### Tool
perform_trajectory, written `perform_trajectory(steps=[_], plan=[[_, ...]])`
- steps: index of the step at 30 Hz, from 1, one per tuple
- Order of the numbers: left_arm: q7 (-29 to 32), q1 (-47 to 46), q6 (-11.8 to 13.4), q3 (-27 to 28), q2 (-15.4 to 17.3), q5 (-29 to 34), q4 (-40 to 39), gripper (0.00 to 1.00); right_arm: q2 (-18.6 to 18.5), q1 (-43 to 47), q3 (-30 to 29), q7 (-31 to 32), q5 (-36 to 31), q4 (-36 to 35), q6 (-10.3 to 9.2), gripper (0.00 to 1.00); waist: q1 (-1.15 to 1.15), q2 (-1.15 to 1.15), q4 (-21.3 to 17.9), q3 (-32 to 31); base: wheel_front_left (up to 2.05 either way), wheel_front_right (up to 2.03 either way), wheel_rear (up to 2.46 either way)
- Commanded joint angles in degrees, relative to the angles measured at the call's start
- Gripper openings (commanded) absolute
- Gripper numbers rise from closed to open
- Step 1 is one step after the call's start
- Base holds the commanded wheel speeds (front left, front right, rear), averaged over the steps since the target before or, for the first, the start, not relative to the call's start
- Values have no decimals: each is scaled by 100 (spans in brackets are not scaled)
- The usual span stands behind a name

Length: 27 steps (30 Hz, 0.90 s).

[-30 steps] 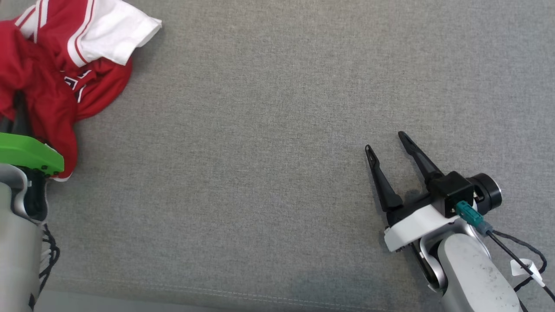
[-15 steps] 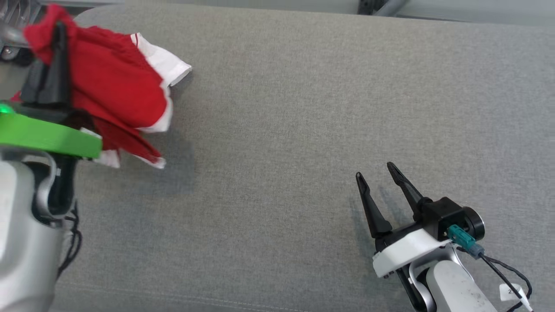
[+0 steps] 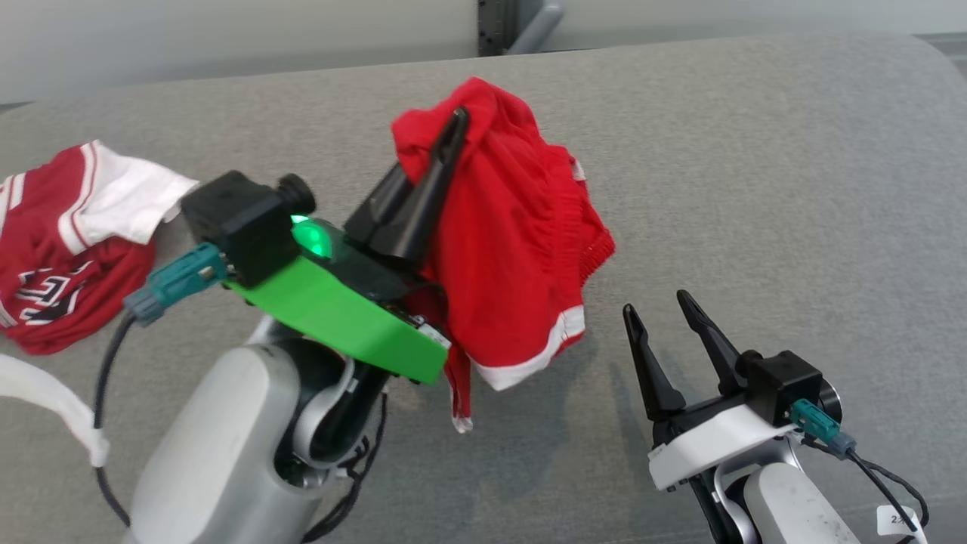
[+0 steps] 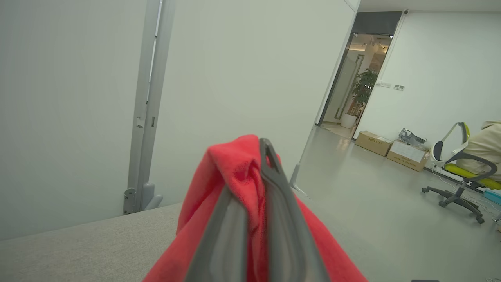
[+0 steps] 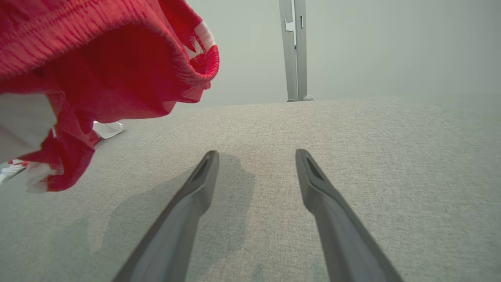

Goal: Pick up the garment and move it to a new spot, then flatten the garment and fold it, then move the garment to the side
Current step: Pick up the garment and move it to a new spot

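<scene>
The garment [image 3: 514, 249], red shorts with white trim, hangs bunched in the air above the grey padded surface [image 3: 755, 189]. My left gripper [image 3: 455, 125] is shut on its top fold, with the cloth draping down to the right of the fingers. In the left wrist view the red garment [image 4: 235, 164] is pinched between the two closed fingers [image 4: 274, 196]. My right gripper [image 3: 656, 304] stands open low at the right with nothing in it, just right of the garment's hem. In the right wrist view the garment [image 5: 98, 58] hangs at the upper left, clear of the right gripper [image 5: 256, 153].
A second red-and-white jersey [image 3: 68, 242] lies crumpled at the surface's left edge. A white strap [image 3: 45, 393] crosses the lower left. A metal post [image 3: 506, 23] stands behind the far edge. Beyond, a person [image 4: 485, 141] sits on an office chair near cardboard boxes [image 4: 391, 147].
The head camera has shifted. My left gripper has lifted the red garment off the pile at the left and carried it right, over the middle. The right gripper stays open.
</scene>
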Motion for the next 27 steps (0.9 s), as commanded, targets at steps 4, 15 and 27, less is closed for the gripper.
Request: perform_trajectory(steps=[4,15,27], plan=[[-54,-61,-171,-325,-340,-104,544,0,-5,22,-96,-19,102,-66,-3,100,0,28,-1312,309,0,0,0],[-1140,-460,-133,-204,-475,437,3924,0,2,119,-9,-19,324,-145,-2,100,0,28,-2016,558,0,0,0],[-1831,-777,-419,-64,-651,476,5844,100,-1,99,-23,-19,192,-146,-2,100,0,28,-1736,490,0,0,0]])
